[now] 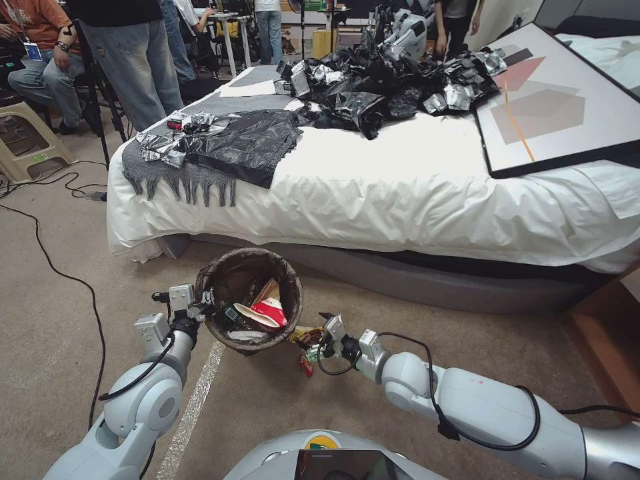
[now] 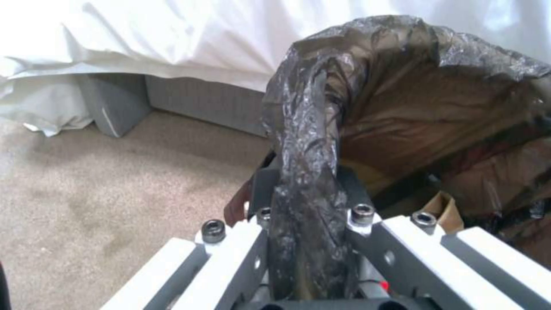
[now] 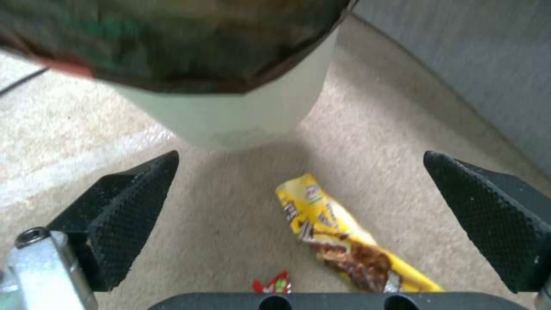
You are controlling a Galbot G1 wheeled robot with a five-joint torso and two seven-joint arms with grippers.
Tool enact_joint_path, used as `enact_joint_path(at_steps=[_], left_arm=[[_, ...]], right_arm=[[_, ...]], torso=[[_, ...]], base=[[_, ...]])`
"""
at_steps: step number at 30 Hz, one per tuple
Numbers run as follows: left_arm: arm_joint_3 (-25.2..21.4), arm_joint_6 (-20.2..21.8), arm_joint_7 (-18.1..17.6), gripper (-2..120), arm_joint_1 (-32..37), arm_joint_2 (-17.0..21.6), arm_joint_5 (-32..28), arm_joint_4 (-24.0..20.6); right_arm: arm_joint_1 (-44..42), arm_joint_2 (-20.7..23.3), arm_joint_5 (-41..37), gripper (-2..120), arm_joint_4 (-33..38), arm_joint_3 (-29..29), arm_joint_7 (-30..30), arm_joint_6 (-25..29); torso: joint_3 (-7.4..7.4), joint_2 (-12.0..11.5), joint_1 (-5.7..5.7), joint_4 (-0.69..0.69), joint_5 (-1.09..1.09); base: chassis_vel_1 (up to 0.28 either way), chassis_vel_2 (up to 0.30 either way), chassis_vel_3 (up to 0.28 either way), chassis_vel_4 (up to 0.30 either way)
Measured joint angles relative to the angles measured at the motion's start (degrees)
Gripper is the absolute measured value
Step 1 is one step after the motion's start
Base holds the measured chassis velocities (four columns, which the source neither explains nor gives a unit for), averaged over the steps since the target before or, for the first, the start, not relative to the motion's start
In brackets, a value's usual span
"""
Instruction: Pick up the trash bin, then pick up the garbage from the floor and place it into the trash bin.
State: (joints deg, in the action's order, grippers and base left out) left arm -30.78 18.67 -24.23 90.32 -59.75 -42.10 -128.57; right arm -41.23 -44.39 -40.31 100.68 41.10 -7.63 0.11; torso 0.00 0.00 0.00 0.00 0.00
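Note:
The trash bin (image 1: 291, 288), a white bucket (image 3: 241, 116) lined with a dark bag, is held up just over the carpet in front of the bed. My left gripper (image 1: 203, 308) is shut on its bag-covered rim (image 2: 310, 129) at the left side. Inside lie a red-and-white cup (image 1: 270, 312), a brown paper bag (image 1: 267, 291) and a white tissue (image 1: 247, 335). My right gripper (image 1: 320, 337) hangs open just right of the bin, low over the floor. A yellow snack wrapper (image 3: 344, 241) lies on the carpet between its fingers (image 3: 132, 202), with a small red scrap (image 3: 273, 285) beside it.
The bed (image 1: 400, 193) with a white sheet, black bags (image 1: 373, 87) and a framed picture (image 1: 560, 100) stands close behind the bin. A black cable (image 1: 60, 273) runs over the carpet at the left. People and a stool (image 1: 27, 140) are at the back left; wooden furniture (image 1: 607, 313) at the right.

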Motion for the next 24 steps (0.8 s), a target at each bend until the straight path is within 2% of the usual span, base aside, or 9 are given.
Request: enact_joint_path(at_steps=[11, 24], left_arm=[[0.23, 0.04, -0.09, 6, -1.13, -0.04, -0.39, 0.35], [-0.75, 0.06, -0.3, 6, -2.18, 0.35, -1.19, 1.9]], right_arm=[[-2.83, -2.35, 1.57, 100, -4.09, 2.38, -0.55, 0.07], [-6.98, -5.29, 4.34, 100, -11.33, 2.22, -0.04, 1.83]], torso=[[0.0, 0.0, 0.0, 0.0, 0.0], [0.0, 0.0, 0.0, 0.0, 0.0]], base=[[0.0, 0.0, 0.0, 0.0], [0.0, 0.0, 0.0, 0.0]])
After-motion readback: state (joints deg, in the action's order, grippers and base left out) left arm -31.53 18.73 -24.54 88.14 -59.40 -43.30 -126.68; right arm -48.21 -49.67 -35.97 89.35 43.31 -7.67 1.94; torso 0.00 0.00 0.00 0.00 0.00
